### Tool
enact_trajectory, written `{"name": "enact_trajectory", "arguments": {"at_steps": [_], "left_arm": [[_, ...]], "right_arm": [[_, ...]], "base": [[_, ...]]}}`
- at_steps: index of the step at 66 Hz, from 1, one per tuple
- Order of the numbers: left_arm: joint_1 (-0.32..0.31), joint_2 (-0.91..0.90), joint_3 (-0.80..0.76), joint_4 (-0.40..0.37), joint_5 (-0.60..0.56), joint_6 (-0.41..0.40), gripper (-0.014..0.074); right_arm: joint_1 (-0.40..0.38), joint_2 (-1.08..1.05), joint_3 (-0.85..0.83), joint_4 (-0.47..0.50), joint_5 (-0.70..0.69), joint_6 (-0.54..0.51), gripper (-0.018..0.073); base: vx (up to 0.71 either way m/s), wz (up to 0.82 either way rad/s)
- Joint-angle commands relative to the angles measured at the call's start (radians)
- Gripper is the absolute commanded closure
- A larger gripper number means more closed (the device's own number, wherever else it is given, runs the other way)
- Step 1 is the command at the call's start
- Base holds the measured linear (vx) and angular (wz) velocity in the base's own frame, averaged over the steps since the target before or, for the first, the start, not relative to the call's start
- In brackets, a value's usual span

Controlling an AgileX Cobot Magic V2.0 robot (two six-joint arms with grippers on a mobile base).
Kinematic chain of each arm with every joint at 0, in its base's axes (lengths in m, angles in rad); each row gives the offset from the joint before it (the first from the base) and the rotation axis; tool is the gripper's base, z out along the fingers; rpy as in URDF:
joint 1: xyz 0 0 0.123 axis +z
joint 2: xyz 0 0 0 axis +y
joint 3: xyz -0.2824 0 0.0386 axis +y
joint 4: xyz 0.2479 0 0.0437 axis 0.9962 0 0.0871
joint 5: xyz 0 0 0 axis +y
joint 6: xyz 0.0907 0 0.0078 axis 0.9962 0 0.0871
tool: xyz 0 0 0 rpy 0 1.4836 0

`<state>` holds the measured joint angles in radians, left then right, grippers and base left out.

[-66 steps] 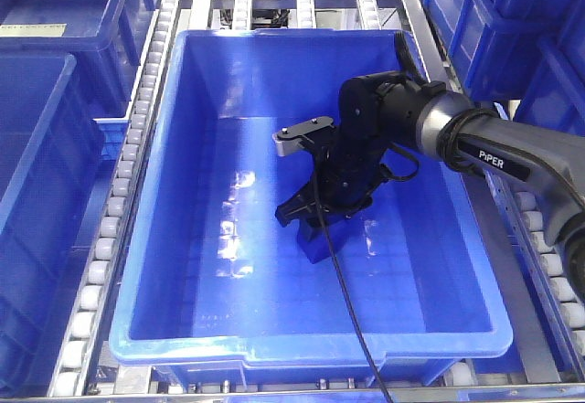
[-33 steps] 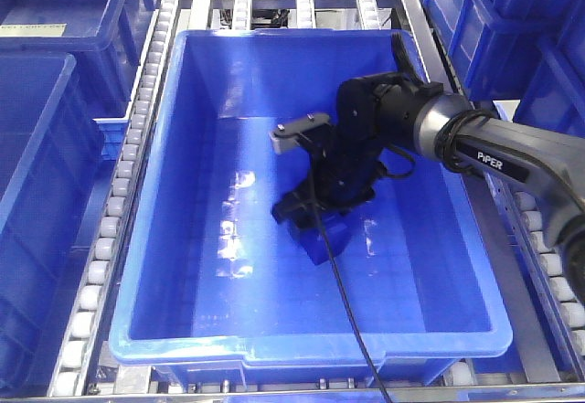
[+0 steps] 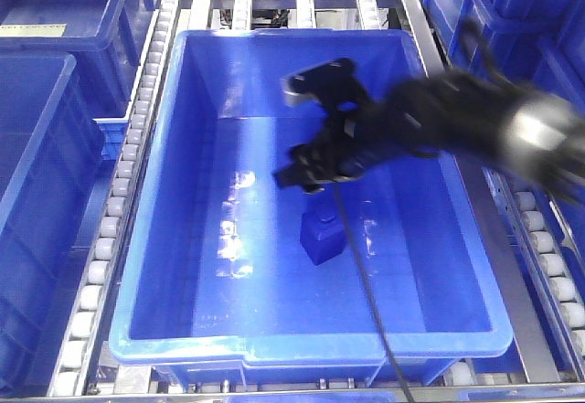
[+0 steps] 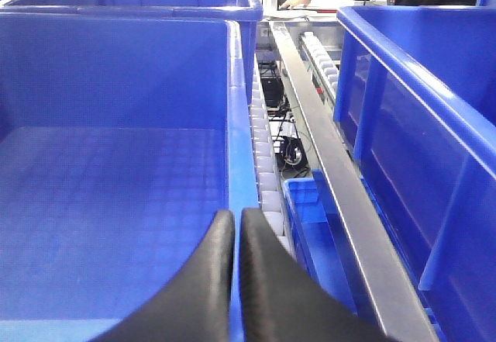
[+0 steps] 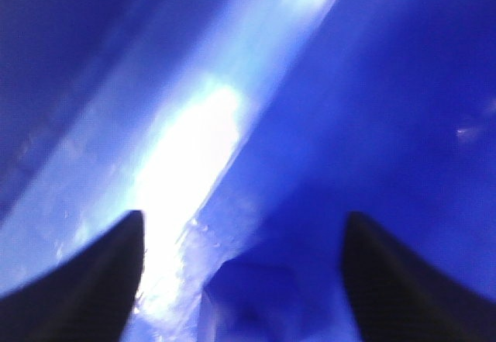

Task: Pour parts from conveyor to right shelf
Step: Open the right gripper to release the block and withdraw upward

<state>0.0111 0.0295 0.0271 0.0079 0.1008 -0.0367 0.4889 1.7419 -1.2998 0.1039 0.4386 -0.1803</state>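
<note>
One blue part (image 3: pixel 322 236) lies on the floor of the large blue bin (image 3: pixel 174 193) on the right shelf (image 3: pixel 117 213), a metal rack with white rollers. My right gripper (image 3: pixel 297 173), blurred by motion, hangs just above and behind the part, open, with nothing held. In the right wrist view the part (image 5: pixel 252 299) sits low between the spread fingers of the right gripper (image 5: pixel 244 218), apart from both. My left gripper (image 4: pixel 235 218) is shut and empty, over the rim of another bin (image 4: pixel 116 70). The conveyor is out of view.
More blue bins (image 3: pixel 46 19) stand left and right (image 3: pixel 512 28) on the shelf. Roller rails (image 3: pixel 521 211) and silver frame bars (image 4: pixel 325 156) run between them. A black cable (image 3: pixel 366 293) trails from the right arm across the bin.
The right gripper has let go of the part, lifted and swung back toward the bin's far side. The part now lies uncovered on the bin floor.
</note>
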Motion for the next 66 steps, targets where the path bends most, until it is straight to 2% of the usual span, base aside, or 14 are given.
{"name": "enact_trajectory", "arguments": {"at_steps": [1,5,9,23,31,41,47,57,66], "left_arm": [[-0.006,0.016,-0.020,-0.008,-0.079,-0.008,0.0602],[-0.006,0.016,-0.020,-0.008,-0.079,-0.008,0.0602],[-0.006,0.016,-0.020,-0.008,-0.079,-0.008,0.0602],[-0.006,0.016,-0.020,-0.008,-0.079,-0.008,0.0602],[-0.006,0.016,-0.020,-0.008,-0.079,-0.008,0.0602],[-0.006,0.016,-0.020,-0.008,-0.079,-0.008,0.0602],[-0.006,0.016,-0.020,-0.008,-0.079,-0.008,0.0602],[-0.006,0.016,-0.020,-0.008,-0.079,-0.008,0.0602],[-0.006,0.016,-0.020,-0.008,-0.079,-0.008,0.0602]], "right_arm": [[-0.004,-0.149,0.125,-0.041,-0.217,-0.001,0.0302],[-0.004,-0.217,0.209,-0.049,-0.286,-0.001,0.0463],[-0.004,-0.271,0.283,-0.049,-0.342,-0.001,0.0575],[-0.004,-0.491,0.475,-0.032,-0.471,-0.004,0.0568],[-0.004,-0.605,0.521,-0.039,-0.422,-0.004,0.0568],[-0.004,-0.717,0.522,-0.039,-0.284,0.000,0.0568],[-0.006,-0.783,0.523,-0.076,-0.225,0.034,0.0568],[-0.084,-0.911,0.523,-0.138,-0.181,0.157,0.0568],[-0.229,-1.007,0.523,-0.136,-0.179,0.173,0.0568]], "base": [[0.00,0.00],[0.00,0.00],[0.00,0.00],[0.00,0.00],[0.00,0.00],[0.00,0.00],[0.00,0.00],[0.00,0.00],[0.00,0.00]]}}
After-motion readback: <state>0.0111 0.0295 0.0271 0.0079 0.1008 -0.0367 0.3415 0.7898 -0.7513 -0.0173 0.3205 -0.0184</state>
